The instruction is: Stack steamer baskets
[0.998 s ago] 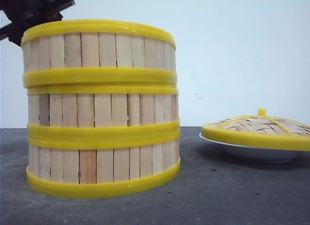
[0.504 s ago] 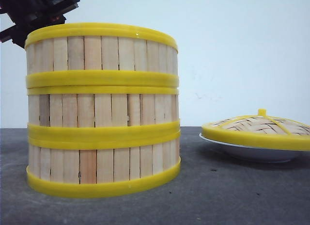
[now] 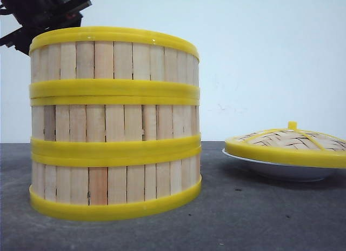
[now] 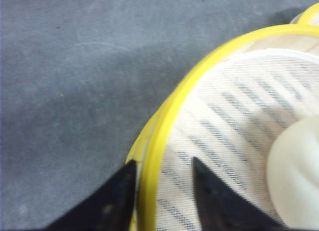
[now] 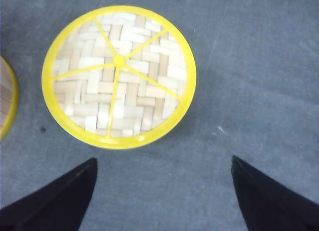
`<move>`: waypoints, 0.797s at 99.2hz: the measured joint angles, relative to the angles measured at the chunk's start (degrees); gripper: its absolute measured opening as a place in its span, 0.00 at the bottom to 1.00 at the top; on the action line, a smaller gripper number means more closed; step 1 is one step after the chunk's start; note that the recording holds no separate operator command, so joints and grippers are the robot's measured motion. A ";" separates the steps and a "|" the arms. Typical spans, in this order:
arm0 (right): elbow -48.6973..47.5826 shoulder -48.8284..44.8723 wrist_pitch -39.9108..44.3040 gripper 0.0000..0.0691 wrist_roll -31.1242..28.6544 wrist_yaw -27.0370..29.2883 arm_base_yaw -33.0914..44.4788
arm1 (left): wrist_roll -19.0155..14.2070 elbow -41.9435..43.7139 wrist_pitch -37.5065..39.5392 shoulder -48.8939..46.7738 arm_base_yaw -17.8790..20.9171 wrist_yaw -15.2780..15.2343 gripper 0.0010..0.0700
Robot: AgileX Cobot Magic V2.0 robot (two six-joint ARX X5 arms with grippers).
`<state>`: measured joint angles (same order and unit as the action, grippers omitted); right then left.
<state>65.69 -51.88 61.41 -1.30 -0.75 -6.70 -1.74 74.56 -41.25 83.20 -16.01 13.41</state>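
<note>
— So, where do your baskets [image 3: 114,124] stand?

— All three are in one stack on the left part of the desk [image 3: 259,213], one on another. The yellow bands meet all the way round as far as the front view shows, and the walls line up nearly straight.

— And your left gripper [image 4: 162,188]?

— It sits at the top basket's [image 4: 164,126] rim. One dark finger [image 4: 112,201] is outside the yellow band, the other inside, over the white mesh liner [image 4: 224,121]. The jaws stand a little apart with the rim between them. You cannot tell from the wrist view whether the fingers press on the rim or only straddle it. In the front view you see only the arm's dark bulk behind the stack's upper left edge.

— Anything in that top basket?

— A pale, rounded bun [image 4: 296,176] lies on the liner, near the inner finger.

— Your right gripper [image 5: 164,196]?

— Spread wide, holding nothing. Its two dark fingers hang above bare desk, just short of the lid [image 5: 118,75].

— Where is the lid?

— It rests on a white plate [image 3: 281,170], to the right of the stack and close beside it. It is woven, with a yellow rim and a small yellow knob on top.
</note>
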 joint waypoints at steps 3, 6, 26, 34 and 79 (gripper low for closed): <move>-0.57 0.02 -0.87 0.77 0.00 -0.66 0.00 | 0.00 0.00 0.00 0.00 -0.02 0.02 0.37; -1.29 0.02 -1.86 0.77 0.00 -1.38 0.00 | -0.02 0.00 0.00 0.00 -0.02 0.04 0.40; -8.70 -0.31 -14.27 0.77 -0.28 -7.80 0.00 | -0.81 0.00 1.25 -1.64 0.02 0.00 0.42; -11.61 -1.55 -20.31 0.77 -0.68 -10.27 0.00 | -0.77 0.04 1.25 -5.35 0.26 0.02 0.42; -13.66 -20.17 -36.98 0.77 -1.55 -13.79 -1.01 | 1.79 0.76 -7.10 -19.32 8.44 -12.02 0.42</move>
<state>52.03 -72.05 24.43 -2.85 -14.55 -7.70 0.05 75.33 -48.36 63.88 -7.57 1.39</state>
